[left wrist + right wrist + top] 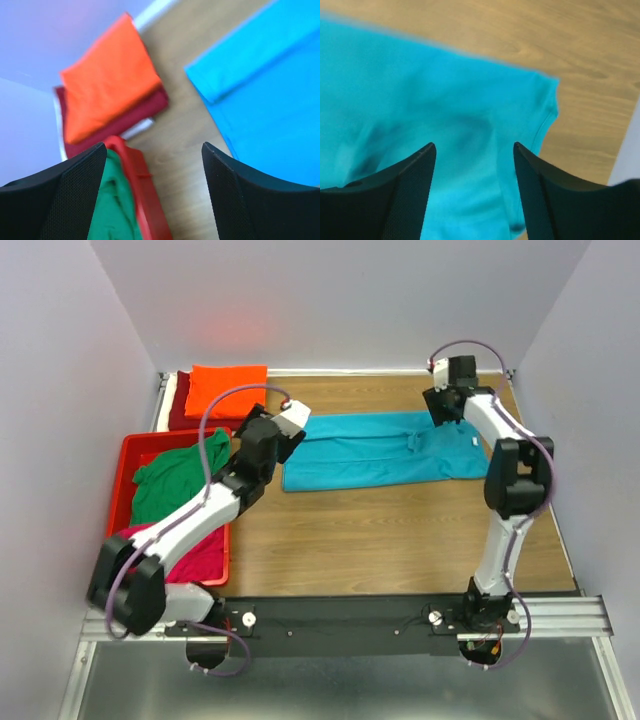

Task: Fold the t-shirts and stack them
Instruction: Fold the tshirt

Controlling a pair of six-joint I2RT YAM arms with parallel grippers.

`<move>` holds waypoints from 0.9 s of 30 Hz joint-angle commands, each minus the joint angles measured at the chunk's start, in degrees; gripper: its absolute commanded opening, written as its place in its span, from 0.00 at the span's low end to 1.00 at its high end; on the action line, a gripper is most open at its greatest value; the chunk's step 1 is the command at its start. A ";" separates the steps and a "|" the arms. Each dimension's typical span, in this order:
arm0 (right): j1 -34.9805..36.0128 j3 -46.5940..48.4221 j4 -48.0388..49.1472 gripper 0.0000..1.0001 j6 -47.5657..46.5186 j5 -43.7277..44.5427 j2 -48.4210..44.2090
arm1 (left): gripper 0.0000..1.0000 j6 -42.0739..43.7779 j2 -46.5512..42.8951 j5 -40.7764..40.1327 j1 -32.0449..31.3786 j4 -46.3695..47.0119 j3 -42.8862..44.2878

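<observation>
The turquoise t-shirt (385, 450) lies folded lengthwise into a long strip on the wooden table. It also shows in the left wrist view (270, 95) and the right wrist view (430, 115). My left gripper (292, 422) is open and empty above the shirt's left end, over bare wood (155, 150). My right gripper (445, 408) is open and empty above the shirt's right end (474, 147). A folded orange t-shirt (228, 390) lies on a folded dark red t-shirt (178, 400) at the back left. A green t-shirt (170, 480) and a magenta t-shirt (195, 555) lie loose in the crate.
The red plastic crate (128, 455) stands along the table's left side, under my left arm. White walls close in the table at left, back and right. A metal rail (560, 612) runs along the near edge.
</observation>
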 commanded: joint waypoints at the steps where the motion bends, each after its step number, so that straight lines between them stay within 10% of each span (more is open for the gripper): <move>1: -2.49 -12.90 -2.02 0.77 -10.50 -25.47 -16.18 | 0.86 0.19 -9.86 -3.00 0.33 8.57 -5.98; 6: -1.27 -27.26 -14.23 0.88 -33.19 -49.03 -28.86 | 0.86 -2.62 -18.20 -1.15 0.24 7.97 -9.94; 9: 2.51 -32.00 -16.89 0.88 -37.03 -44.98 -30.80 | 0.86 -2.79 -22.68 -0.45 0.06 7.08 -12.39; 17: -3.35 -23.23 -12.85 0.55 -9.98 -26.31 -21.22 | 0.84 -2.79 -26.49 18.35 -0.81 10.87 -17.77; 27: -22.07 -27.71 -8.63 0.57 -0.74 -26.31 -21.49 | 0.48 -11.76 -5.67 26.10 -1.34 0.95 -6.35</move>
